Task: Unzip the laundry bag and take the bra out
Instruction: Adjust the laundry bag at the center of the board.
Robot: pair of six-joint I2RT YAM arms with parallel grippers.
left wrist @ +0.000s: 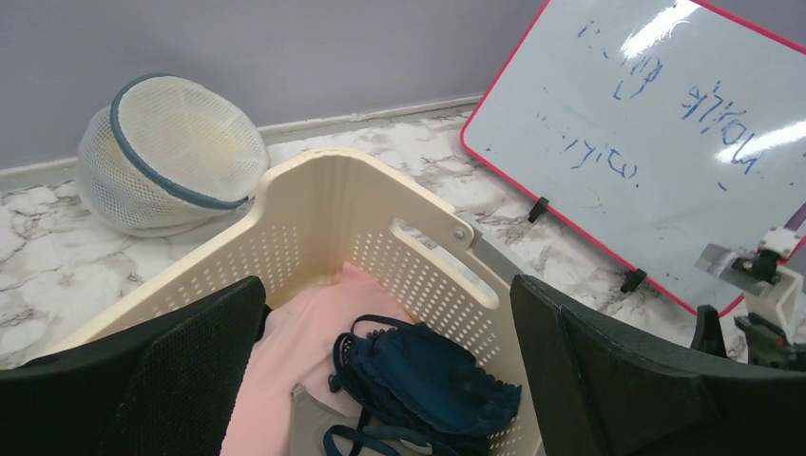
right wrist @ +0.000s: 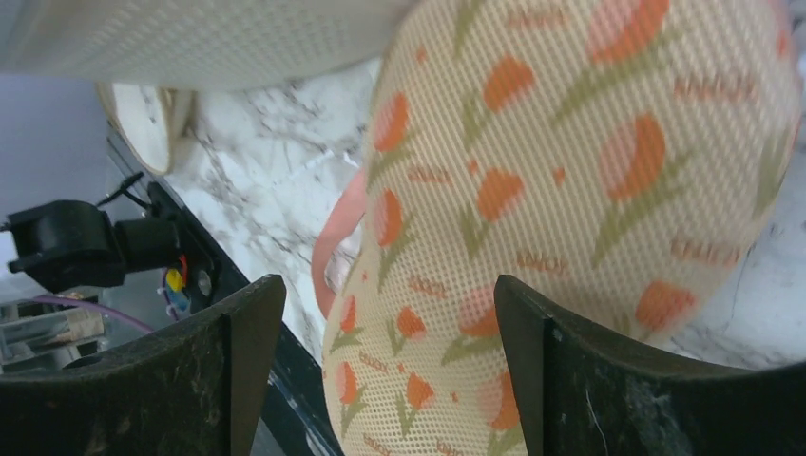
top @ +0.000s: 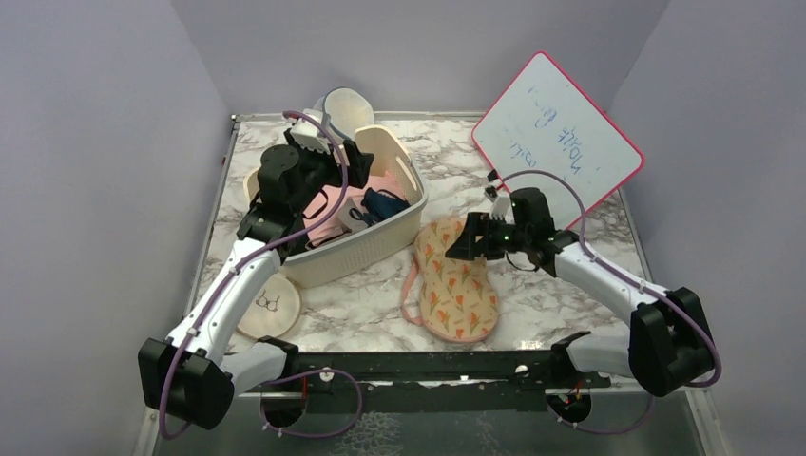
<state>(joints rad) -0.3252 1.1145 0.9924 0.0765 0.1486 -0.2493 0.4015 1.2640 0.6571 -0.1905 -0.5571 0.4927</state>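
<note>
Both hands released: right hand (top: 463,245) over far end of laundry bag (top: 458,290), left hand (top: 344,163) over basket (top: 361,252). Zipper pull not visible; locate it, pin fabric, then pull.

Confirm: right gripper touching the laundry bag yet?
Cannot tell. Right wrist view shows the open right gripper framing the laundry bag, no contact or gap plain; top view only shows overlap.

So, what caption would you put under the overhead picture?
Right claw open over the tulip-print laundry bag, left claw open above the cream basket.
</note>
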